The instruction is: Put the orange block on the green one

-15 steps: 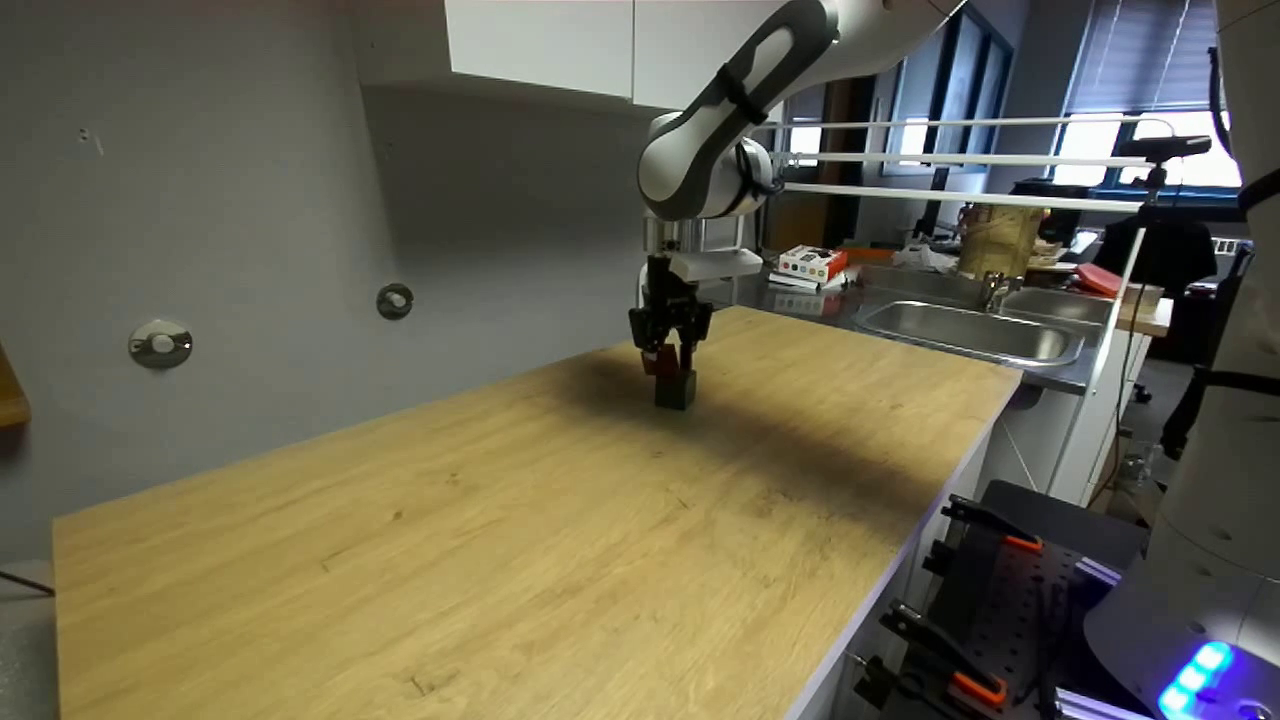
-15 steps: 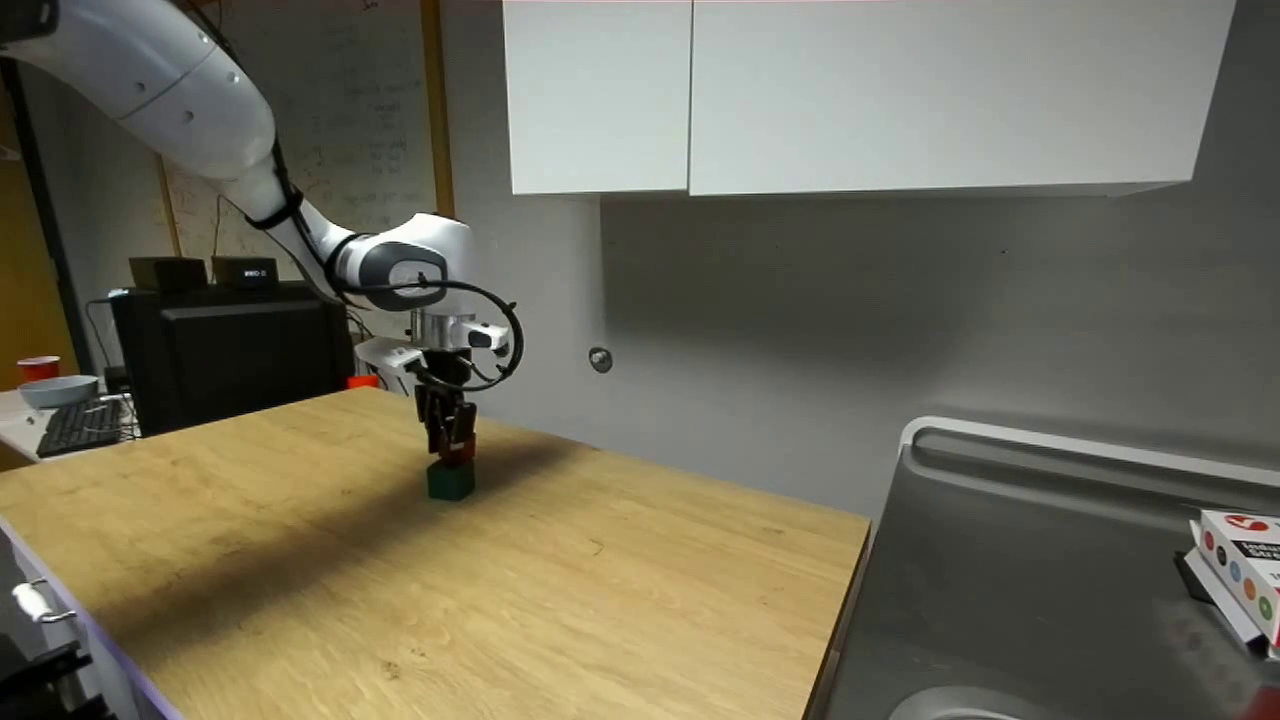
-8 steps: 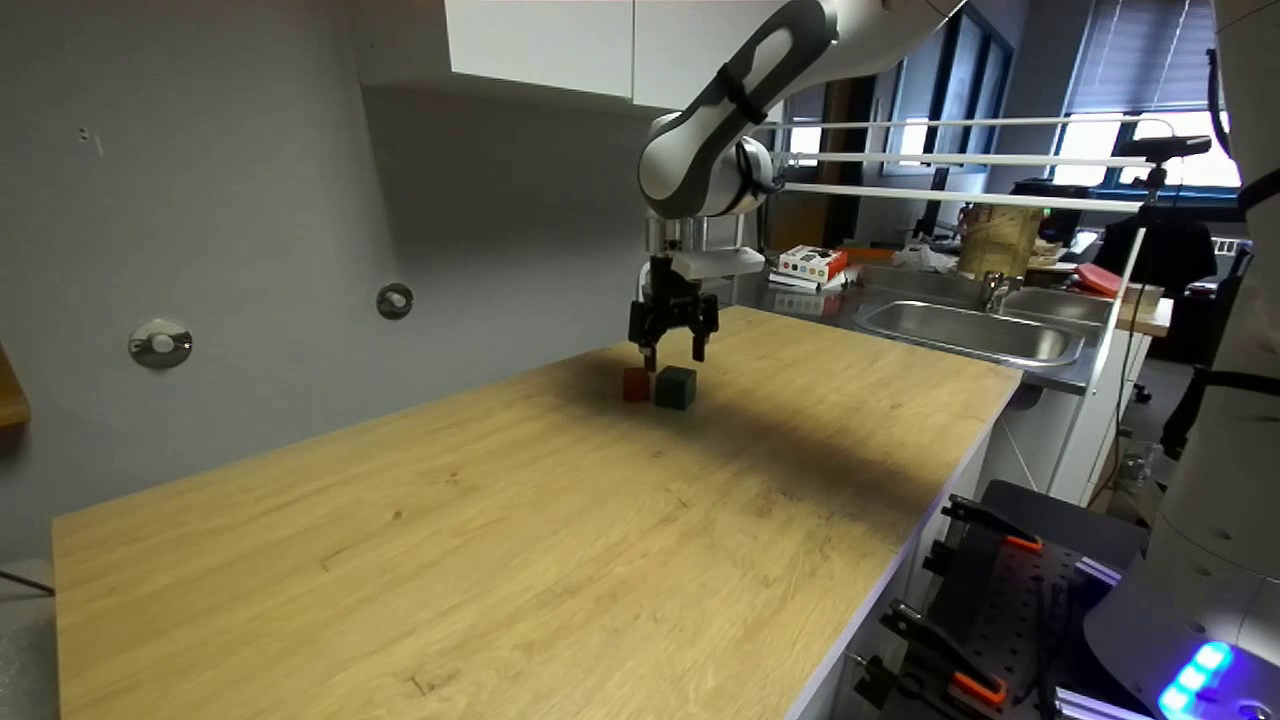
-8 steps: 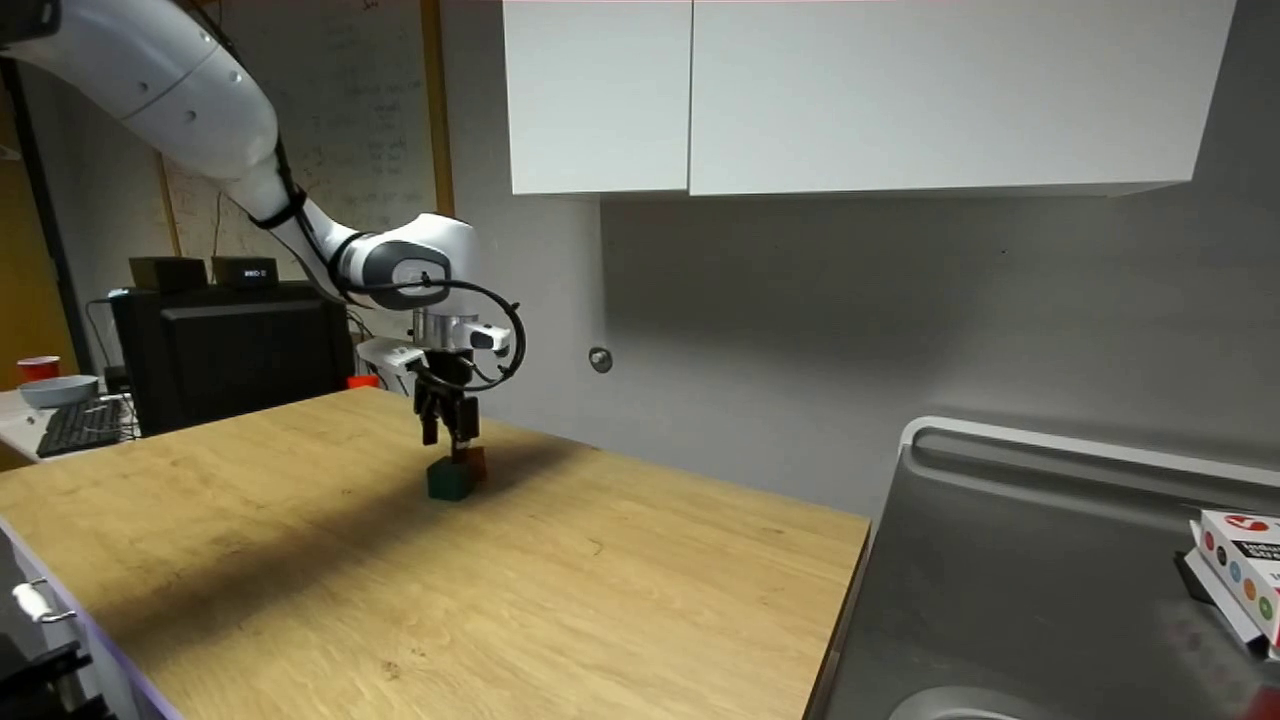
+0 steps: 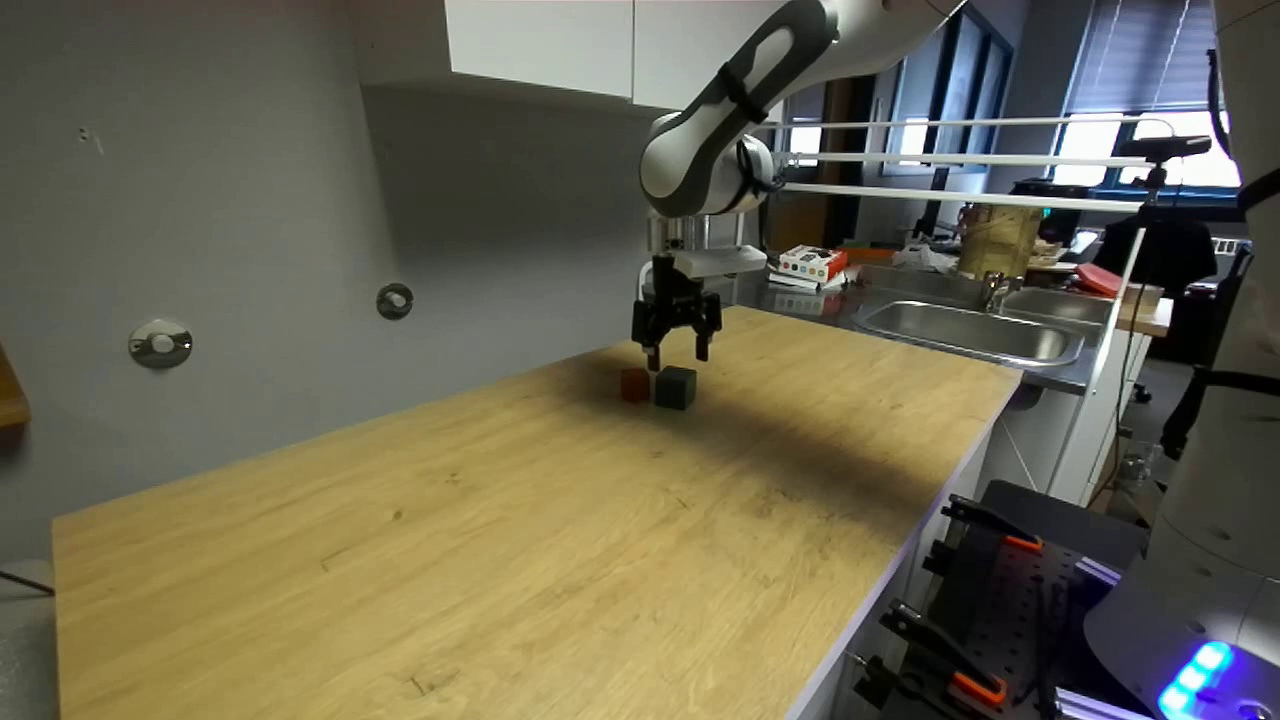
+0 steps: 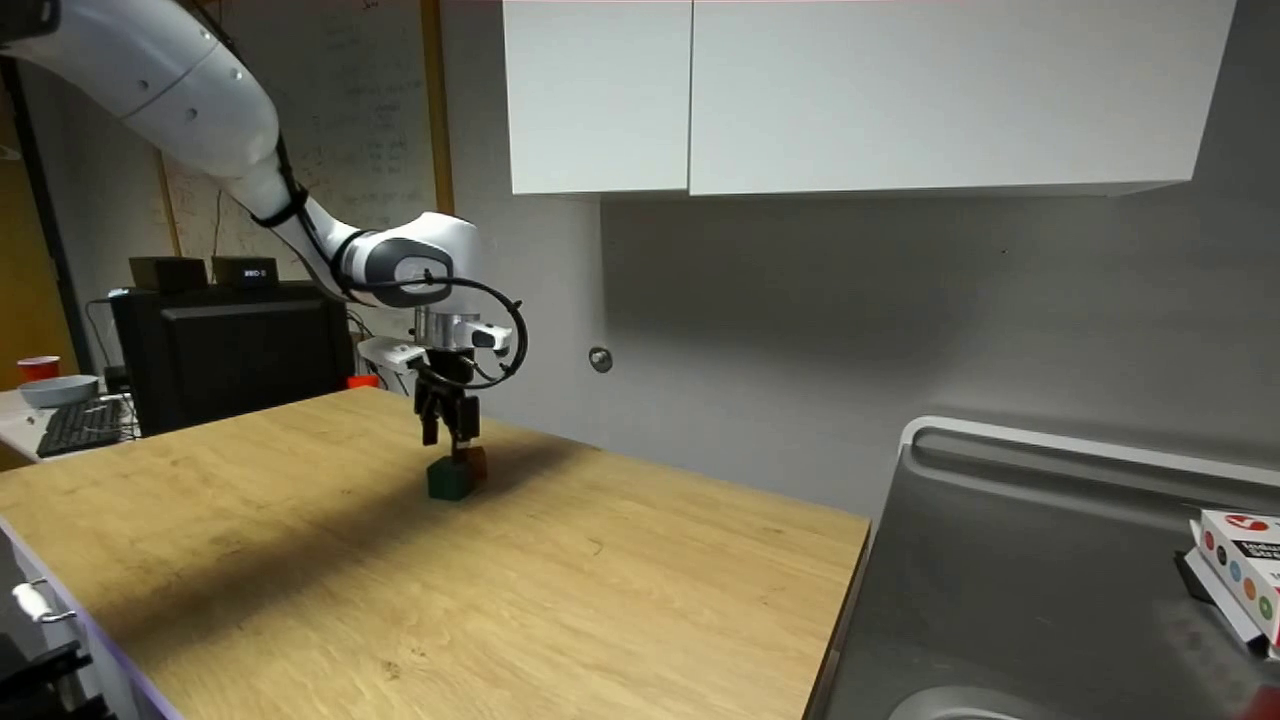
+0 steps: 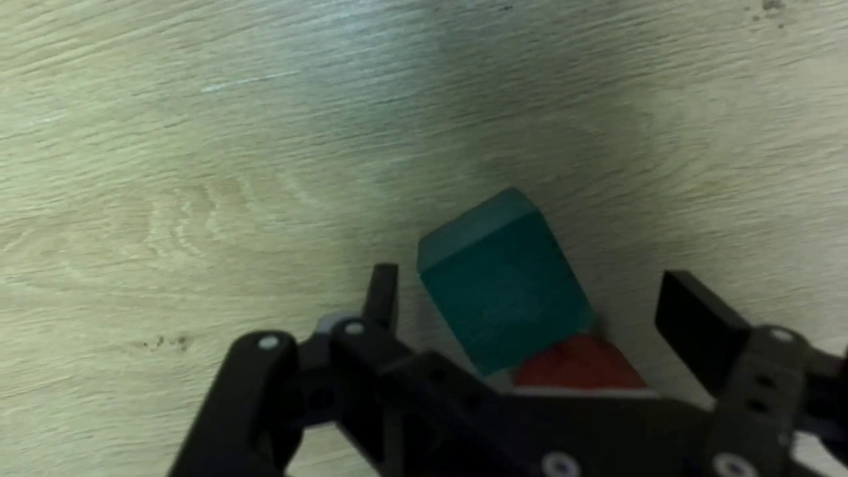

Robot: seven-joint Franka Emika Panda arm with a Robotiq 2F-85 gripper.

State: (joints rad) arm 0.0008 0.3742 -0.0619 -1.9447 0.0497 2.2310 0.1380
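One orange block (image 5: 635,385) rests just beside a green block (image 5: 676,388) on a wood-grain tabletop (image 5: 450,560) in an exterior view, both beneath a black gripper (image 5: 678,358) whose jaws are spread apart. The orange block lies below and to the picture's left of the jaw on that side, while the green block sits under the gap between the jaws. Plain-faced and reddish-orange, the orange block sits flat on one face, dimly lit and slightly smaller in appearance than its neighbor.

In an exterior view, the gripper (image 6: 446,446) hangs low with space showing between its jaws. The orange block (image 6: 479,464) shows past the jaw on the picture's right, partly hidden behind the green block (image 6: 447,481); whether jaw and block touch cannot be told. Its exposed sliver shows a muted, brownish orange.

The wrist view looks down on the pair, with the jaws of the gripper (image 7: 530,298) set wide on either side of the green block (image 7: 510,291). At that block's lower-right end, the orange block (image 7: 583,364) juts from under the gripper's dark body, which covers the rest of it. The visible corner is a deep red, soft in focus, against the other's dark teal, with the tabletop (image 7: 165,132) filling the background.
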